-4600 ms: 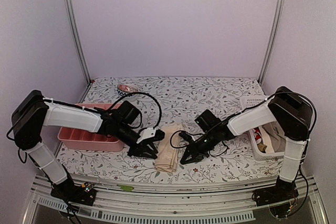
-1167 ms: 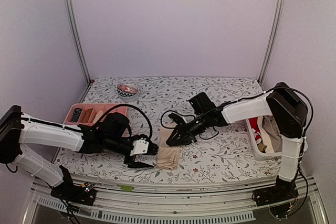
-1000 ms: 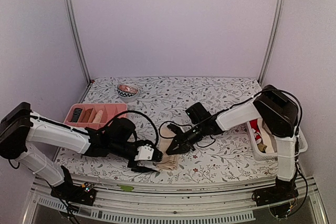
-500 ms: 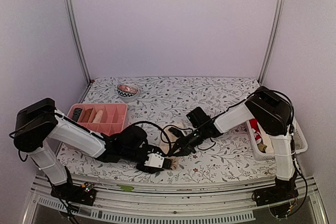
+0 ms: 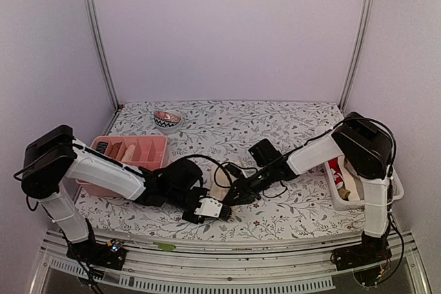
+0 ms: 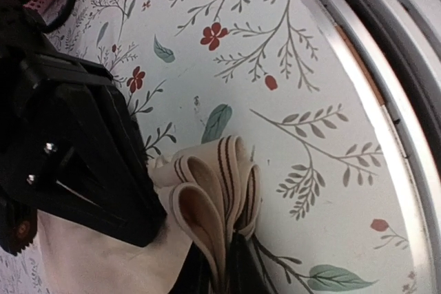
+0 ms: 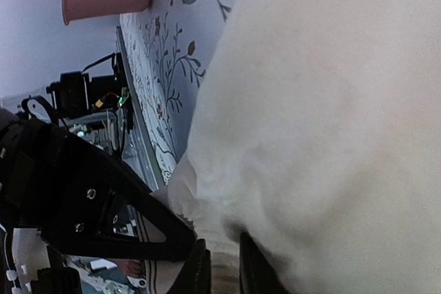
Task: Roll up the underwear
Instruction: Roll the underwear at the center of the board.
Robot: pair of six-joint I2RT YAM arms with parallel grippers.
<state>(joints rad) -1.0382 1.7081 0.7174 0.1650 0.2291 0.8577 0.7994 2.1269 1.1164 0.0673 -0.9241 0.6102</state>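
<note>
The underwear [image 6: 207, 194] lies at the middle of the table's [image 5: 289, 118] near edge, its striped band curled into a loose fold. The left gripper [image 6: 219, 270] is clamped on that fold, and the right gripper [image 7: 224, 270] has its fingers nearly together with cloth between them. To roll well, I judge both should turn the fold over the flat cloth together, gripping evenly so the layers wind tight.
</note>
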